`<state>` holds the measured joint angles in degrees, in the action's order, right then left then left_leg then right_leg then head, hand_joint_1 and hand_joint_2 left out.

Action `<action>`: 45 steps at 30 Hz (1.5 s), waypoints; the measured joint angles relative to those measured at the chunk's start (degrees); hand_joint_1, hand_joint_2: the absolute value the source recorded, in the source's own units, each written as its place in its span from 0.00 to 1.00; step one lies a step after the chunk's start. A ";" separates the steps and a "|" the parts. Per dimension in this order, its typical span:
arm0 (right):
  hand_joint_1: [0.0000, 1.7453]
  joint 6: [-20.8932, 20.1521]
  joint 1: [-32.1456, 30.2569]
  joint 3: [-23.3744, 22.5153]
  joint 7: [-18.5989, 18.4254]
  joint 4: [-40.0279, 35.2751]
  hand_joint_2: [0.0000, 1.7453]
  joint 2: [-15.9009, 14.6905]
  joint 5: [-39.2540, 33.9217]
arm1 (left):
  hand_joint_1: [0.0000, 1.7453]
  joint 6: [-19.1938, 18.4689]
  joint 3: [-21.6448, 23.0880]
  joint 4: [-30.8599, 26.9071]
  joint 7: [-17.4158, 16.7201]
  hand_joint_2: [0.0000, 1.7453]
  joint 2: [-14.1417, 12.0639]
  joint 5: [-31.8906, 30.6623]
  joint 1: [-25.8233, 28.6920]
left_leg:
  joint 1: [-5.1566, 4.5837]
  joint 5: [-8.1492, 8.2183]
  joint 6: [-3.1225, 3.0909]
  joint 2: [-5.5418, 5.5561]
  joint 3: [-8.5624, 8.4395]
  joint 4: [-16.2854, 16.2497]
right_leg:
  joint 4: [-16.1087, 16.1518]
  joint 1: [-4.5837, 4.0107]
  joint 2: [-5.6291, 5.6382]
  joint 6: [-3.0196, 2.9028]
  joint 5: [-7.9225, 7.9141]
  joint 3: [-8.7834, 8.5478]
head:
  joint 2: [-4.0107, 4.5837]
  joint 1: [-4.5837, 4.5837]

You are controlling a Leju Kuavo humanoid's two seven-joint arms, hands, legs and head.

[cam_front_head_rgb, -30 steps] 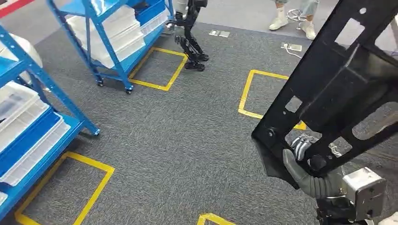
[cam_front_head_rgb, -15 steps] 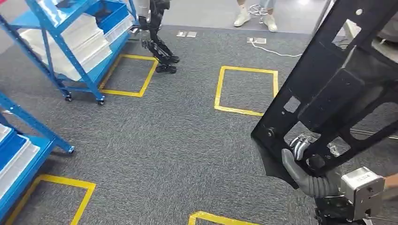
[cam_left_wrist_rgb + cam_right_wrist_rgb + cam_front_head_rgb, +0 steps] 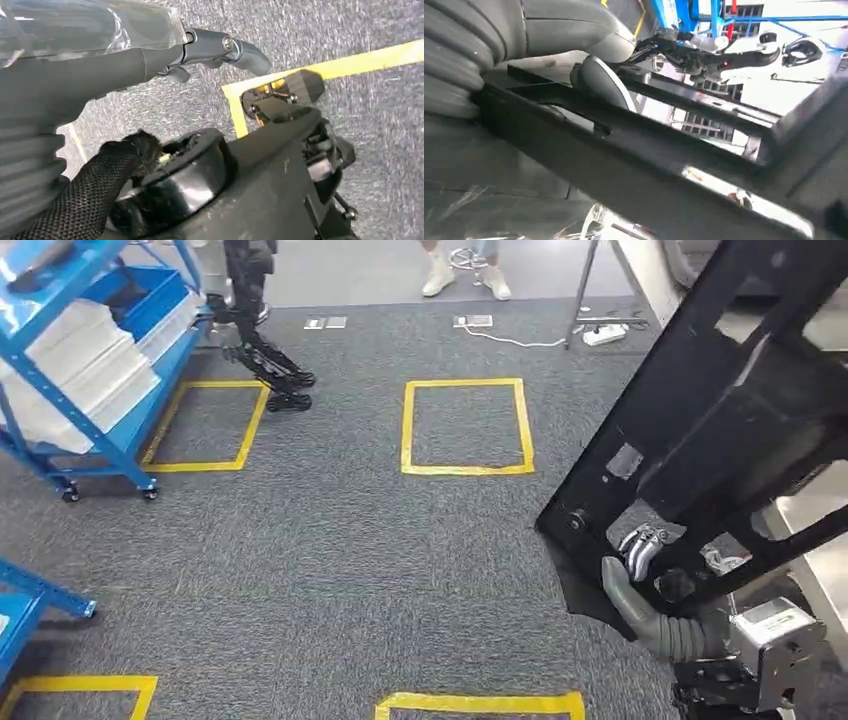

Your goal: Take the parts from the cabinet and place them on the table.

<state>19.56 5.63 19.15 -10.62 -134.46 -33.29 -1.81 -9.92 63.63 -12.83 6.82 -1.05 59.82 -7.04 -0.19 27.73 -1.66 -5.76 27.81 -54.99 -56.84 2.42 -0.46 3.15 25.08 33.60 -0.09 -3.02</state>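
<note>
I note my right hand (image 3: 655, 590) grasping the black perforated metal frame part (image 3: 720, 430) at its lower edge, tilted high at right clear of the carpet (carrying posture); left hand (image 3: 150, 55) holds nothing, fingers apart.

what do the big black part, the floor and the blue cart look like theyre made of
The part looks like stamped sheet metal with a black, slightly glossy coating: thin flat webs, punched cutouts, holes and soft highlights. It might be plastic. The floor is grey carpet with a speckled, fibrous weave and yellow tape squares. The cart looks like blue painted metal: slim straight struts on casters.
</note>
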 joint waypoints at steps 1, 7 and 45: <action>1.00 0.00 0.11 -0.02 0.00 -0.02 1.00 -0.02 0.02 | 0.00 0.00 0.00 0.00 0.00 1.00 0.00 0.00 -0.11 | 0.13 1.37 0.13 1.97 0.60 -1.48 | 0.00 -0.06 0.15 -0.19 -0.07 0.06 | 0.00 -0.02; 1.00 -0.18 0.13 0.00 0.00 -0.11 1.00 -0.02 0.02 | 0.00 0.00 0.00 0.00 0.00 1.00 0.20 0.00 0.14 | -0.60 6.37 -1.63 5.54 7.76 -16.18 | -0.03 -1.14 3.95 -1.30 -0.76 0.90 | 0.00 -0.09; 1.00 -0.35 0.83 0.04 -0.61 -0.13 1.00 -0.59 -0.04 | 0.00 0.35 -0.04 0.00 -0.11 1.00 0.52 1.11 0.08 | -1.86 -1.80 -3.63 8.82 1.71 -0.23 | 0.00 -1.08 7.14 -1.08 -0.89 0.55 | 0.00 -0.18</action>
<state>19.21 6.46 19.19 -11.23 -134.59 -33.88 -1.86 -9.57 63.58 -12.83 6.71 -0.52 60.94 -6.97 -2.06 25.92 -5.29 3.07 29.53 -55.22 -56.84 1.34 6.69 2.07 24.19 34.15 -0.09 -3.19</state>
